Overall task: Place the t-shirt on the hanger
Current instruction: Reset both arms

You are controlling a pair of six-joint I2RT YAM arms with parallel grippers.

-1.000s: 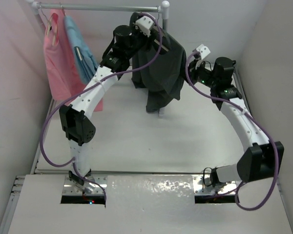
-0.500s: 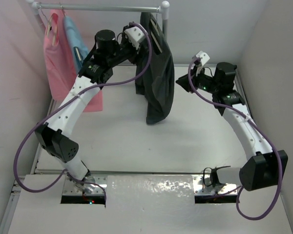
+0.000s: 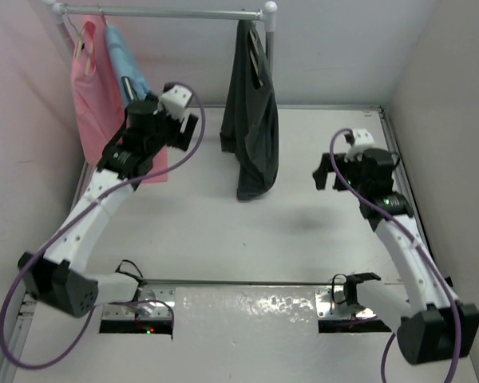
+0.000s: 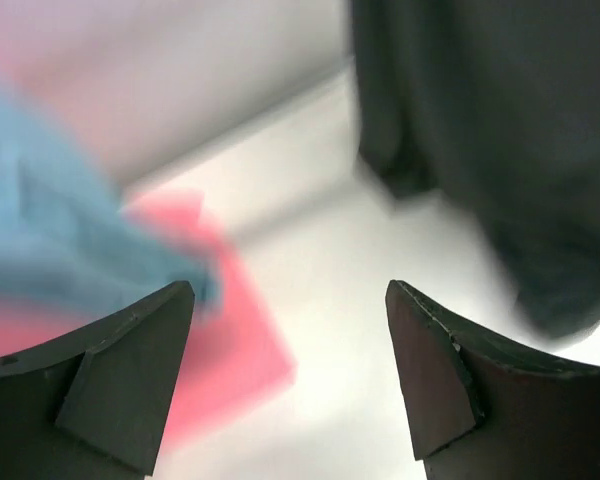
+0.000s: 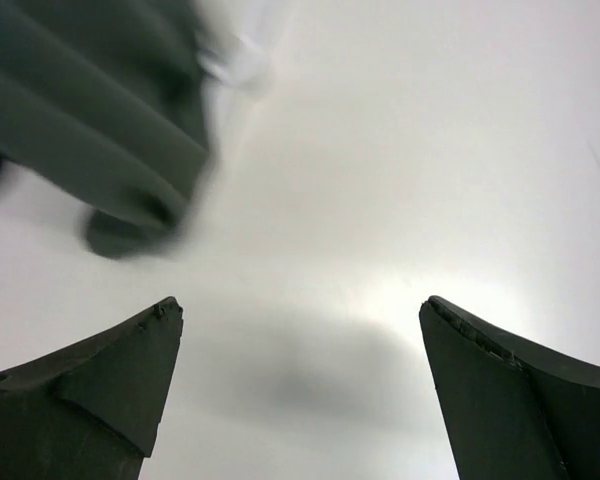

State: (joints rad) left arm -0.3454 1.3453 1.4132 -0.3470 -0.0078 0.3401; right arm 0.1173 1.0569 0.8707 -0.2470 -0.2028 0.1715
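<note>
Jaws of the right gripper [image 3: 326, 171] stand wide apart, nothing between them, over the table [image 3: 223, 231] well forward of the rail [image 3: 168, 13]. The left gripper [image 3: 189, 131], likewise parted and empty, hovers closer to the rail, just beside the pink garment [image 3: 92, 88] and light blue garment [image 3: 128, 72] hung at its left end. The t-shirt [image 3: 251, 120] hangs from the rail's right end, by the post. The hanger is probably inside its neck, but it cannot be made out.

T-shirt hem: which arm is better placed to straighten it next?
Probably right: the open right gripper is beside the t-shirt hem; the left gripper sits further back, by the pink garment.
</note>
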